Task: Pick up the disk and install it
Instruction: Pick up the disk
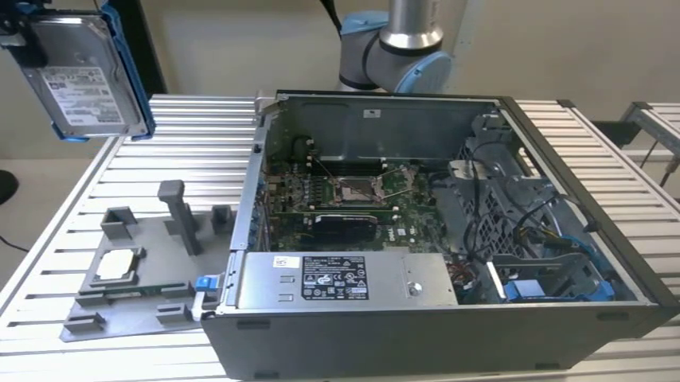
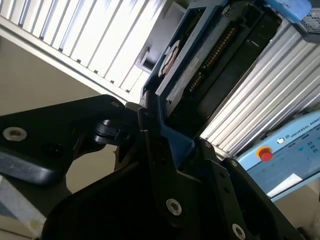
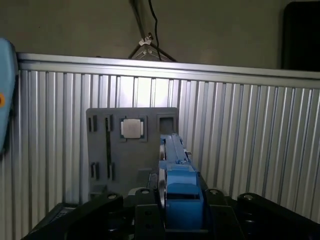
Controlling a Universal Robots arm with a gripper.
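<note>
The disk, a silver drive with a white label in a blue bracket, hangs high in the air at the exterior view's upper left, above the table's far corner. My gripper is shut on its end there. In the second wrist view the black fingers clamp the blue bracket of the disk. In the first wrist view the disk is seen edge-on between the fingers of my gripper.
An open computer case lies on the slatted table, with a motherboard, a grey power supply box and a drive cage. A grey fixture holding a small square chip lies to its left. The arm's base stands behind the case.
</note>
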